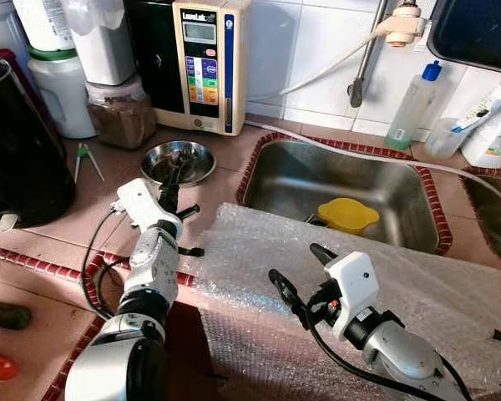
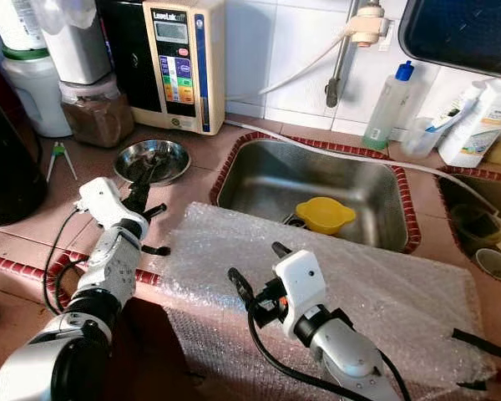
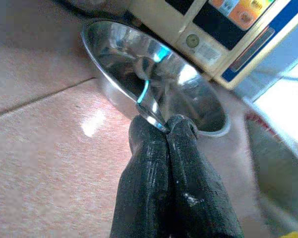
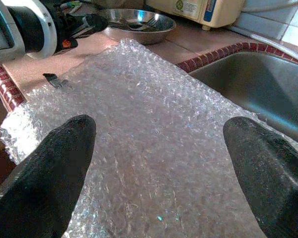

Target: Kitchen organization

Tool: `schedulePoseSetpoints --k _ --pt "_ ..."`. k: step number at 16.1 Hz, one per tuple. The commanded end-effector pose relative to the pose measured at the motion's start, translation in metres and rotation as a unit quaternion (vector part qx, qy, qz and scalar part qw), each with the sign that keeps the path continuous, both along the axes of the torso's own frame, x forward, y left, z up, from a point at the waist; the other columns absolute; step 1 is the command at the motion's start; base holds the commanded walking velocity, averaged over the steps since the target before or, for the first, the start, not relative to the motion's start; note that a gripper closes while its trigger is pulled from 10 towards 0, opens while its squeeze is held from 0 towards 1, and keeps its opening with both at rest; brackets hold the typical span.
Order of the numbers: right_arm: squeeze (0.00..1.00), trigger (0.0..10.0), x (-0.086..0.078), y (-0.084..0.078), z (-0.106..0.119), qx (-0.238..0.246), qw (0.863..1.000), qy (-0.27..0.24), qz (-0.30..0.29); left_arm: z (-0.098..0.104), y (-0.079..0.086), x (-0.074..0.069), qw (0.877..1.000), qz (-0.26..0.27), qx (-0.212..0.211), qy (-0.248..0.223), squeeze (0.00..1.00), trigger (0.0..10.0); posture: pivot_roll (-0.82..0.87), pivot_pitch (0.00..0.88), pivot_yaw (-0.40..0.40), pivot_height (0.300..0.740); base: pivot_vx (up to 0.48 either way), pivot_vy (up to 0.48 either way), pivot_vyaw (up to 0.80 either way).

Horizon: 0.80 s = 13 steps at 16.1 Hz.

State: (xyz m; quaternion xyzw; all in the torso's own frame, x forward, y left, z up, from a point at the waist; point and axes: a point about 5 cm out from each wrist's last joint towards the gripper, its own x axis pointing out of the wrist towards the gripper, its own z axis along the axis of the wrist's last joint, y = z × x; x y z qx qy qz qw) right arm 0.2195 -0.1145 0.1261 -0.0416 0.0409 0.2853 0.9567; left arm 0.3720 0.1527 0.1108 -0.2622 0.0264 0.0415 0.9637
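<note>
My left gripper point(image 3: 166, 130) sits at the near rim of the shallow round stainless-steel bowl point(image 1: 178, 161), which stands on the reddish tiled table point(image 1: 75, 209) in the upper left of the head view, just in front of the cream water-ioniser box with coloured buttons point(image 1: 205, 63). My two black fingers point(image 3: 146, 163) are pressed together there, pinching a thin shiny strip of metal point(image 3: 148, 106) that reaches from my tips into the bowl; I cannot tell what kind of utensil it is. More metal pieces lie inside the bowl, too blurred to name.

My right gripper point(image 4: 159, 163) hangs in the lower middle of the head view, above a wide sheet of clear bubble wrap point(image 1: 334, 276) spread over the front edge of the table, its far edge reaching the rim of the sink. These fingers point(image 4: 54, 168) stand wide apart, holding nothing, with the wrap showing between them.

Right of the bowl, the stainless-steel sink point(image 1: 288, 180) holds a yellow plastic lid-like piece point(image 1: 347, 215) near its drain. A clear bottle with a blue cap point(image 1: 412, 107) stands on the ledge behind the sink at upper right. A brown-filled jar point(image 1: 118, 117) and a white canister point(image 1: 63, 92) stand at the upper left.
</note>
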Motion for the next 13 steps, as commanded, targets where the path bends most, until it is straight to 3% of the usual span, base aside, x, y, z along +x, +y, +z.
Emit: schedulePoseSetpoints --k 1,5,7,13 --pt "0.00 10.0 0.002 -0.002 0.001 -0.002 1.000 -0.003 -0.005 0.014 -0.005 0.003 0.999 -0.022 0.002 -0.039 0.00 0.0 -0.02 0.000 0.003 0.740 0.000 0.000 0.00" --pt "0.00 10.0 0.002 -0.003 0.001 -0.002 1.000 -0.004 -0.006 0.042 -0.004 0.000 0.988 -0.015 0.084 -0.127 0.00 0.0 -0.02 0.000 -0.001 0.740 0.000 0.000 0.00" --pt "0.00 10.0 0.003 -0.003 0.001 -0.002 1.000 -0.004 -0.004 0.052 -0.009 -0.001 0.982 -0.025 0.103 -0.155 0.00 0.0 -0.02 0.000 -0.003 0.740 0.000 0.000 0.00" --pt "0.00 10.0 0.003 -0.005 0.001 -0.004 1.000 -0.005 -0.007 0.068 -0.016 -0.008 0.965 -0.029 0.166 -0.199 0.00 0.0 -0.02 0.000 -0.004 0.740 0.000 0.000 0.00"
